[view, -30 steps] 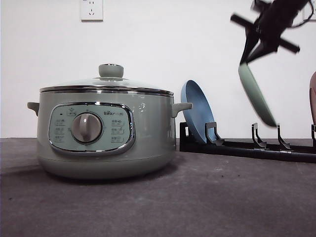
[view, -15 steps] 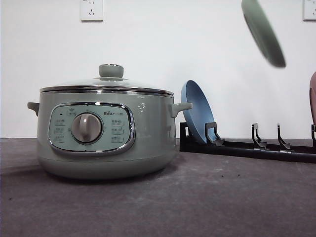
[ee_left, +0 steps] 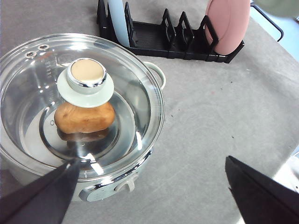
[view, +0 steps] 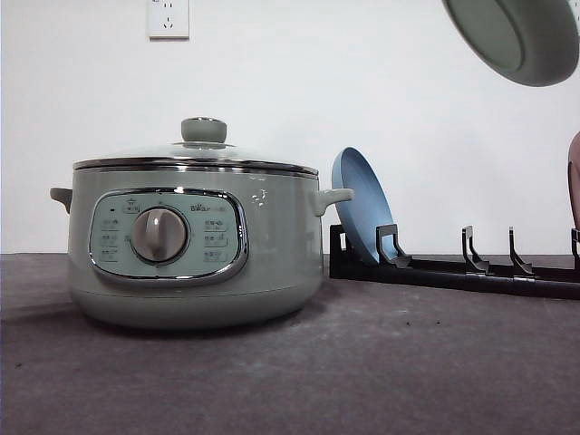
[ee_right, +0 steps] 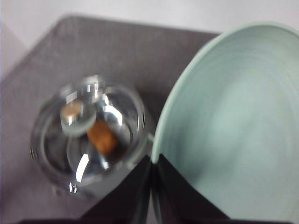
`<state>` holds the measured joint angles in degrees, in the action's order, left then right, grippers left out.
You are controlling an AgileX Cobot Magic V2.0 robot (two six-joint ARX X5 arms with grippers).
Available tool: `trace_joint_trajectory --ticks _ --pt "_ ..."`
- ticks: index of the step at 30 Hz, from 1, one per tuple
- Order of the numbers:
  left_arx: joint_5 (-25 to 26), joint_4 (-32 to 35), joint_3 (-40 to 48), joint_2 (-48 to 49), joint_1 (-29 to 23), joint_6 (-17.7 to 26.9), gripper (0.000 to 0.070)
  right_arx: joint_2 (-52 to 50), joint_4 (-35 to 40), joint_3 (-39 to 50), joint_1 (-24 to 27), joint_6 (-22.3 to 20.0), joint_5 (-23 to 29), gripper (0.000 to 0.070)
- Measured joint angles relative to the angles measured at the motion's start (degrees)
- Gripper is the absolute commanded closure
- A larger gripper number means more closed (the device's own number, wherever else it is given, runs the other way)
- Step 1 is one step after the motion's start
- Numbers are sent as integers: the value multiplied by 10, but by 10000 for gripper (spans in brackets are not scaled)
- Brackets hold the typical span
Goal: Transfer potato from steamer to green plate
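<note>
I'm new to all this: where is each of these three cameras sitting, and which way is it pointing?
Front view: low at table level, facing forward at the steamer, the dish rack with its blue plate, and the wall; the green plate hangs overhead.
Left wrist view: above the table looking down through the glass lid at the potato; the open left gripper shows.
Right wrist view: high up, looking down; the right gripper pinches the green plate's rim.
Both wrist views share steamer and potato.

Right end effector [ee_right: 153, 161] clamped, left end effector [ee_left: 154, 186] spread
</note>
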<state>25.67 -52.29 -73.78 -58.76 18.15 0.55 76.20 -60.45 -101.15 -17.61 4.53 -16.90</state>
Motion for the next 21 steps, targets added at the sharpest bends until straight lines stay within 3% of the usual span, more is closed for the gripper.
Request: trace_joint_trajectory --ticks 7,21 --pt "0 0 0 0 0 0 66 -70 -16 85 -100 -17 69 696" --pt "0 1 0 0 0 0 65 -202 37 381 -217 -24 156 696"
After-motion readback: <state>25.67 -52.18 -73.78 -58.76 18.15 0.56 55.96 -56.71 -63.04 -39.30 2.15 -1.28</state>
